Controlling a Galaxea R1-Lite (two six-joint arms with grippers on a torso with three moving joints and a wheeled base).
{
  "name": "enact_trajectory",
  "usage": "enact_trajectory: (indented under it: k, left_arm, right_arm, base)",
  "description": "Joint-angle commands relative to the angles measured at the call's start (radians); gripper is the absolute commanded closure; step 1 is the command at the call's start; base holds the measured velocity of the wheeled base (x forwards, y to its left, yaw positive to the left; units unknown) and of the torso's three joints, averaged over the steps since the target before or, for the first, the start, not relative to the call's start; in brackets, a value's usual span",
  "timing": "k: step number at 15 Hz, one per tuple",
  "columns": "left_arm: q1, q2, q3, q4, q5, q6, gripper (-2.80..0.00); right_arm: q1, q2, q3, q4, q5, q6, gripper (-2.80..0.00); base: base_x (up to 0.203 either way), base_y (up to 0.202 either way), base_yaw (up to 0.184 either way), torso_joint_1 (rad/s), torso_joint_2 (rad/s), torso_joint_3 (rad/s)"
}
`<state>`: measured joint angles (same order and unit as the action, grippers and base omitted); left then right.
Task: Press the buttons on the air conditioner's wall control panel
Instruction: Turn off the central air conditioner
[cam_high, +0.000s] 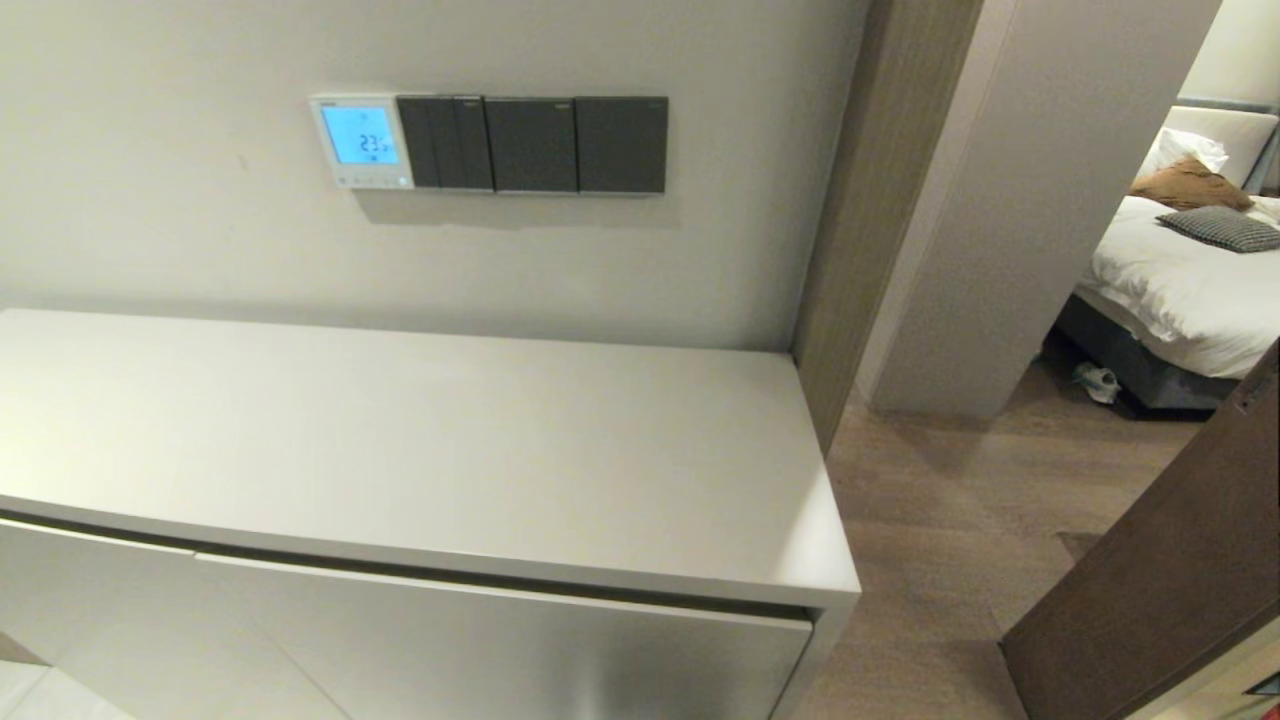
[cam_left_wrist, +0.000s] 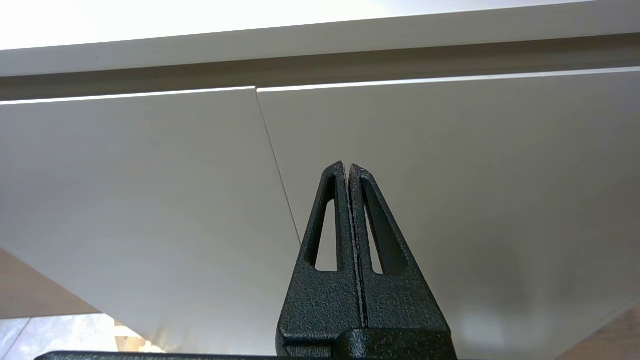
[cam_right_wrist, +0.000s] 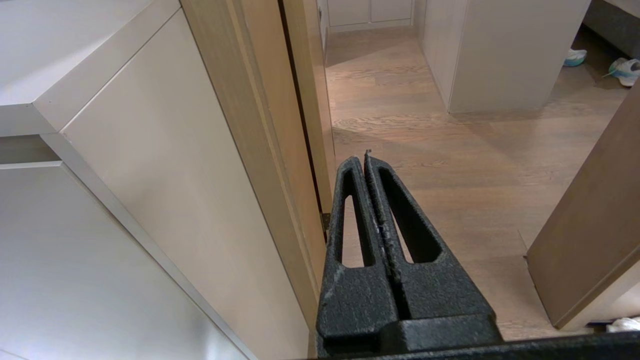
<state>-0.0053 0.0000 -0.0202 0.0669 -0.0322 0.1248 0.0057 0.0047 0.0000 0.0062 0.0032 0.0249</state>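
Note:
The white air conditioner control panel hangs on the wall above the cabinet, its blue screen lit and reading 23, with a row of small buttons along its lower edge. Neither arm shows in the head view. My left gripper is shut and empty, low down in front of the cabinet doors. My right gripper is shut and empty, low beside the cabinet's right side panel, over the wooden floor.
Dark wall switches sit right of the panel. A white cabinet top juts out below the wall. A wooden door frame and an open door stand on the right, with a bed beyond.

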Motion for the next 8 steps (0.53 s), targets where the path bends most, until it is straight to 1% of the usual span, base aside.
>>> enact_trajectory:
  k: [1, 5, 7, 8]
  left_arm:
    - [0.001, 0.000, 0.000, 0.001, 0.000, 0.004, 0.00]
    - [0.000, 0.000, 0.001, -0.001, -0.001, -0.001, 0.00]
    - [0.001, 0.000, 0.019, -0.053, 0.001, -0.003, 0.00]
    - [0.001, 0.000, 0.020, -0.052, 0.002, -0.007, 0.00]
  right_arm:
    - [0.000, 0.001, 0.002, 0.000, 0.001, 0.001, 0.00]
    - [0.000, 0.001, 0.002, 0.000, 0.000, 0.001, 0.00]
    - [0.000, 0.001, 0.002, 0.000, 0.000, 0.001, 0.00]
    - [0.000, 0.001, 0.002, 0.000, 0.000, 0.000, 0.00]
  base:
    - [0.000, 0.000, 0.000, 0.000, 0.00, 0.000]
    - [0.000, 0.000, 0.000, 0.000, 0.00, 0.000]
    - [0.000, 0.000, 0.000, 0.000, 0.00, 0.000]
    - [0.000, 0.000, 0.000, 0.000, 0.00, 0.000]
